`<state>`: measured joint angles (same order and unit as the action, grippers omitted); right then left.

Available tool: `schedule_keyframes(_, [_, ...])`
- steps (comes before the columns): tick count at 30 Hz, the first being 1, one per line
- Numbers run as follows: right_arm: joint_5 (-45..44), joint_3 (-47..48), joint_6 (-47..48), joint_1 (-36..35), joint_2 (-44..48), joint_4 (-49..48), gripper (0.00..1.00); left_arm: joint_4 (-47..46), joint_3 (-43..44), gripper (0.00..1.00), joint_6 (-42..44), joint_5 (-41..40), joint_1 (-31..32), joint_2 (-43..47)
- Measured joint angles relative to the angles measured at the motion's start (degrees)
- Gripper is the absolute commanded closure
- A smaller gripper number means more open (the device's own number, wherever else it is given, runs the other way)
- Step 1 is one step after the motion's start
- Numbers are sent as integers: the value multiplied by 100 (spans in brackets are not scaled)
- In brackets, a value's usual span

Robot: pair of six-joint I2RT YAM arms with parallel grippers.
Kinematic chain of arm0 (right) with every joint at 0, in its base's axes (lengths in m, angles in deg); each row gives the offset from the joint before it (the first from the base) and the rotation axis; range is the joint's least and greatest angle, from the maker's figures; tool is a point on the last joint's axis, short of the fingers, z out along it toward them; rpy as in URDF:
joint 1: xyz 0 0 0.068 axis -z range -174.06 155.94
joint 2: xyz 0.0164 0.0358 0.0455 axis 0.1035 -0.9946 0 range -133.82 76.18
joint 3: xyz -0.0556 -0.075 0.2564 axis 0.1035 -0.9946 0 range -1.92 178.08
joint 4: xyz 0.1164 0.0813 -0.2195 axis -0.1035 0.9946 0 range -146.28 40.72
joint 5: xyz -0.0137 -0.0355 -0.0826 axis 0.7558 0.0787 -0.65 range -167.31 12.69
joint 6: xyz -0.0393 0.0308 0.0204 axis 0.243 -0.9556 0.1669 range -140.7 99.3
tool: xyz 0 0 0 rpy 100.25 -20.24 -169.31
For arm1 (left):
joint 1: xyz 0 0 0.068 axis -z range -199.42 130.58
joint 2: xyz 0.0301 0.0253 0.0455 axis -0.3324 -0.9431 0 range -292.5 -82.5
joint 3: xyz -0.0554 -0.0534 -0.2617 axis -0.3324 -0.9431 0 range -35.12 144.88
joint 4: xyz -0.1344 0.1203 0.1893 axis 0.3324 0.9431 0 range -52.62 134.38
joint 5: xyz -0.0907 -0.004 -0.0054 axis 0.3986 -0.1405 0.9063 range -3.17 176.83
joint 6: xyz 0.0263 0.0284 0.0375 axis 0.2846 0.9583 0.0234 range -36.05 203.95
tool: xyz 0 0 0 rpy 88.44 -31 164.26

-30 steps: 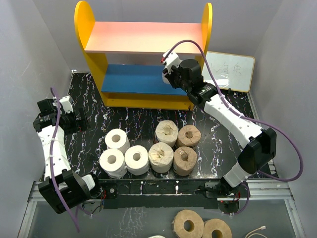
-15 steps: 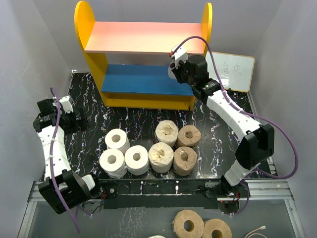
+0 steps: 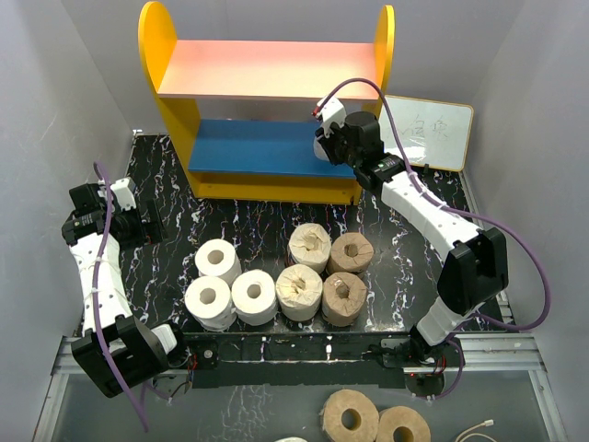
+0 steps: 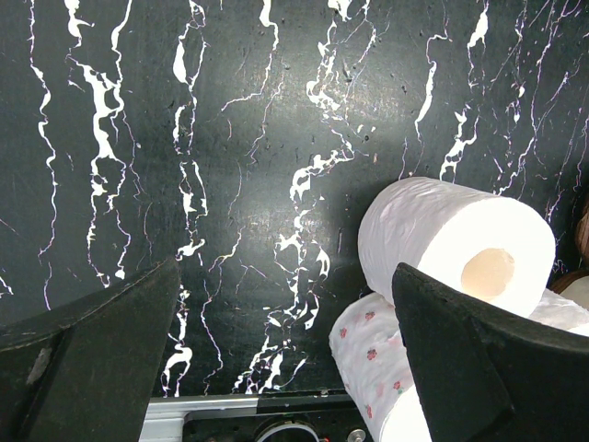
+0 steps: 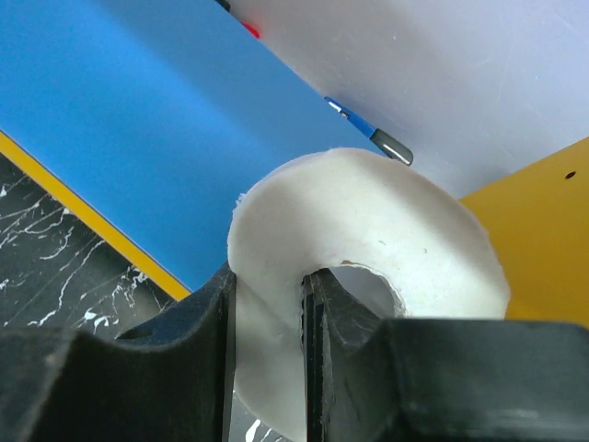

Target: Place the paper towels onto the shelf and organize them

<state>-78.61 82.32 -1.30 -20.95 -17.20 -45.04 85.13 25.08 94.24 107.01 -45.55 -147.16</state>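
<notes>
My right gripper (image 3: 323, 145) is shut on a white paper towel roll (image 5: 368, 230), one finger inside the hollow core and one outside the wall. It holds the roll over the right end of the shelf's blue lower board (image 3: 258, 145), near the yellow side panel (image 5: 543, 239). The pink-orange upper board (image 3: 267, 68) is bare. My left gripper (image 3: 138, 221) hangs open over the table's left side with nothing between its fingers (image 4: 92, 350). Three white rolls (image 3: 217, 260) and several tan rolls (image 3: 309, 245) stand clustered on the table's front middle.
A small whiteboard (image 3: 428, 132) with writing leans at the back right beside the shelf. Two more tan rolls (image 3: 350, 416) lie below the table's front edge. Grey walls close in on both sides of the black marble table (image 3: 166, 184).
My right gripper has carried the white roll a little to the right along the lower board, toward the yellow side panel. The left arm has not moved.
</notes>
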Motion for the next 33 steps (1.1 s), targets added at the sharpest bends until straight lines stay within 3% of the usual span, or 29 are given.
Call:
schedule_keyframes(3, [-33,-70,0,0,0,24,88,-2,0,1,0,0,0,-2])
schedule_keyframes(10, [-164,-79,-4,0,0,-31,66,-2,0,1,0,-2,0,-7])
schedule_keyframes(33, [-219,26,-223,2,-9,131,66,-22,0,1,-2,-4,0,-39])
